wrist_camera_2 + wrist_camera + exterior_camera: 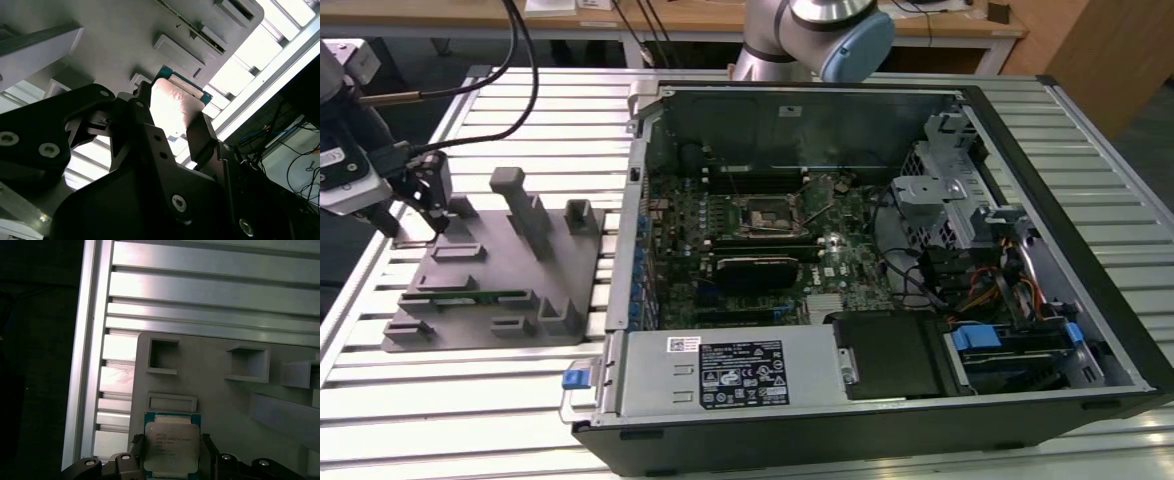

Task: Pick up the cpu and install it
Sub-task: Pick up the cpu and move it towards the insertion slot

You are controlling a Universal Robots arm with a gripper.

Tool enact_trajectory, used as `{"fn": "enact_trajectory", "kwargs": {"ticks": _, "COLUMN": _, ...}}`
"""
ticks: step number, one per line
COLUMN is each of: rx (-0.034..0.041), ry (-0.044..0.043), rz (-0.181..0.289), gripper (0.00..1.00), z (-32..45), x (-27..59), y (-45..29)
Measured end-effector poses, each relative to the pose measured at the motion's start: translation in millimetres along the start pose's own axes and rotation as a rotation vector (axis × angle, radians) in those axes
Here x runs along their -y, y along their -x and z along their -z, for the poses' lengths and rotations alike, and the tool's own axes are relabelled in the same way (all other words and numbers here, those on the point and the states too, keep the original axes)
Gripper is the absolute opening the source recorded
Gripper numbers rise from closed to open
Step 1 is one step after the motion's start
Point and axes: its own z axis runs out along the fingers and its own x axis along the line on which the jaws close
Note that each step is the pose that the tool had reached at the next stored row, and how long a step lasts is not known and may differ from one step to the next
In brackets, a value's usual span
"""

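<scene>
**A:** We find the end effector (414, 212) astride the cpu (171, 442), at the grey fixture (494, 290) on the table (454, 400). It grips, not merely flanks, we judge.

**B:** We judge the cpu light, stiff, slick-topped and delicate underneath: hold its opposite edges.

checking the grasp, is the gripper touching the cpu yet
Yes: in both wrist views the gripper straddles the cpu, with its fingers against the edges.

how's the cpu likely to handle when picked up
The cpu looks thin and flat with a metal top, so probably stiff and light. That smooth, shiny top may be slippery. Being square and flat, it shouldn't roll.
</scene>
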Motion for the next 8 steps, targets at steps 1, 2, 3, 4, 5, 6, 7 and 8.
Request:
{"fn": "enact_trajectory", "kwargs": {"ticks": 1, "rx": 0.0000, "ry": 0.0000, "rz": 0.000, "gripper": 0.53, "z": 0.6, "x": 0.0, "y": 0.0}}
{"fn": "enact_trajectory", "kwargs": {"ticks": 2, "rx": 0.0001, "ry": 0.0000, "rz": 0.000, "gripper": 0.53, "z": 1.3, "x": -0.1, "y": -0.1}}
{"fn": "enact_trajectory", "kwargs": {"ticks": 3, "rx": 0.0003, "ry": 0.0000, "rz": 0.000, "gripper": 0.53, "z": 1.9, "x": -0.1, "y": -0.1}}
{"fn": "enact_trajectory", "kwargs": {"ticks": 4, "rx": 0.0002, "ry": -0.0001, "rz": 0.000, "gripper": 0.53, "z": 2.6, "x": -0.2, "y": -0.2}}
{"fn": "enact_trajectory", "kwargs": {"ticks": 5, "rx": 0.0004, "ry": 0.0000, "rz": 0.000, "gripper": 0.53, "z": 3.2, "x": -0.2, "y": -0.2}}
{"fn": "enact_trajectory", "kwargs": {"ticks": 6, "rx": 0.0004, "ry": 0.0000, "rz": 0.000, "gripper": 0.53, "z": 3.8, "x": -0.3, "y": -0.3}}
{"fn": "enact_trajectory", "kwargs": {"ticks": 7, "rx": 0.0004, "ry": -0.0001, "rz": 0.000, "gripper": 0.53, "z": 4.5, "x": -0.3, "y": -0.3}}
{"fn": "enact_trajectory", "kwargs": {"ticks": 8, "rx": 0.0005, "ry": -0.0001, "rz": 0.000, "gripper": 0.53, "z": 5.0, "x": -0.4, "y": -0.4}}
